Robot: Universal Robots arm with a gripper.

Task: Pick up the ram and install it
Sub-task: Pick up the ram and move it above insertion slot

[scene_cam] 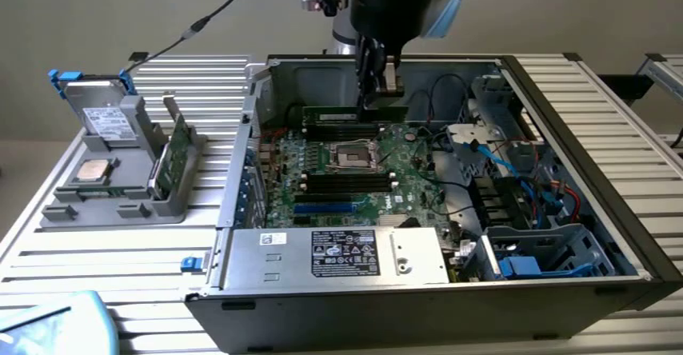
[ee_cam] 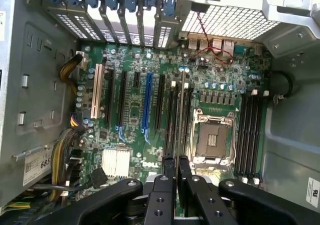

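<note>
The gripper is clamped on the ram. It holds the green stick by its top edge, with the fingers pressed close on either face. The ram hangs straight beneath the gripper inside the open computer case, over the green motherboard. In the wrist view the ram is edge-on and runs along the black memory slots directly under the gripper, with the empty processor socket just beside them. The ram's lower edge does not touch a slot. Well away from the gripper, towards the exterior view's left, a grey holder stands on the table.
</note>
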